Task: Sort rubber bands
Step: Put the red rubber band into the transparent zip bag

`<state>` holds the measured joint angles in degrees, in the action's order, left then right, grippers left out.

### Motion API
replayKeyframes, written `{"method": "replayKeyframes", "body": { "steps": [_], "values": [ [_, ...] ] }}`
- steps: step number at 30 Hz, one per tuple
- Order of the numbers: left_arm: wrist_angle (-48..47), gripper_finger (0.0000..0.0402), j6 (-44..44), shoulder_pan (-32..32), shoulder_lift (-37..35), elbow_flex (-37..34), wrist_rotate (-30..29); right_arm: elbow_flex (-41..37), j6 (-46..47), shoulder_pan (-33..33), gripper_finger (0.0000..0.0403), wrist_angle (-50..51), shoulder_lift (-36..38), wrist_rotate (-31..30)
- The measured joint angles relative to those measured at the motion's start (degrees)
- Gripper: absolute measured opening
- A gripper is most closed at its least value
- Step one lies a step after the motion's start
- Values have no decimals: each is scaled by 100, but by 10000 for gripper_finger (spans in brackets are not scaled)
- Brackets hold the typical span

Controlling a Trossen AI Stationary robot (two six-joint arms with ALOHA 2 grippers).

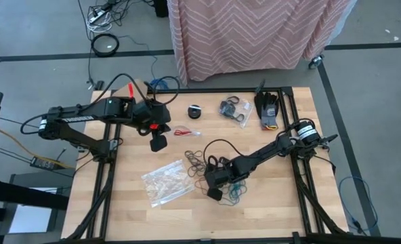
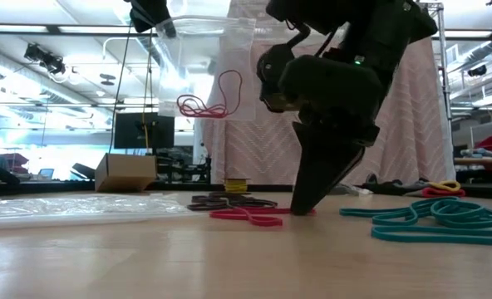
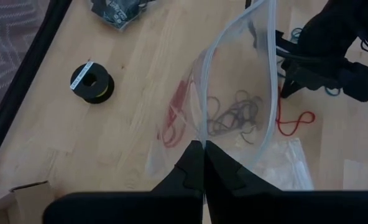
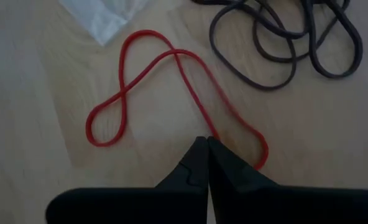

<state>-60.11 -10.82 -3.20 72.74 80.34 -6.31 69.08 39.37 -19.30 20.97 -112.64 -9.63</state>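
Observation:
My left gripper (image 3: 203, 149) is raised over the table's far left, shut on a clear plastic bag (image 2: 203, 62) with red rubber bands (image 2: 213, 101) in its bottom. My right gripper (image 4: 206, 144) stands with its tips on the table near the middle, shut over a red rubber band (image 4: 143, 81) that lies in a figure eight. Dark bands (image 4: 289, 37) lie just beyond it, and teal bands (image 2: 437, 218) beside it. My left gripper pinches the bag's open rim (image 3: 204, 127) between its two fingers, slanting down from above. The bag hangs open below the fingers, lifted clear of the table. My right gripper has one strand of the red band's larger loop (image 4: 220, 132) under its right finger, which slants down from above and lies across the strand. The band lies flat on the table.
A second clear bag (image 1: 166, 181) lies flat near the front left. A black round roll (image 1: 195, 111), a bag of dark bands (image 1: 234, 110) and a black glove-like thing (image 1: 268, 110) sit at the far side. Black rails (image 1: 302, 196) edge the table.

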Motion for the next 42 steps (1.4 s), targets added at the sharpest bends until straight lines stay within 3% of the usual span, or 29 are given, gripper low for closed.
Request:
{"method": "replayKeyframes", "body": {
  "steps": [5,13,19,23,34,38,42],
  "values": [
    [-3,5,6,0,-1,0,0,0,103,71,0,-8,61,245],
    [-19,5,98,0,-1,0,2,2,-150,69,0,14,529,-73],
    [-11,5,189,0,-1,0,4,-6,-1708,168,2,-56,519,501],
    [-16,5,220,0,-1,0,61,-136,-2265,183,30,-28,489,986],
    [-42,5,284,142,-1,0,142,-442,-2554,378,140,-229,483,1121],
    [-110,5,287,184,0,0,144,-442,-2595,386,150,-292,483,988],
    [-112,5,286,188,-1,0,144,-440,-2598,316,135,-614,387,896]
  ]
}}
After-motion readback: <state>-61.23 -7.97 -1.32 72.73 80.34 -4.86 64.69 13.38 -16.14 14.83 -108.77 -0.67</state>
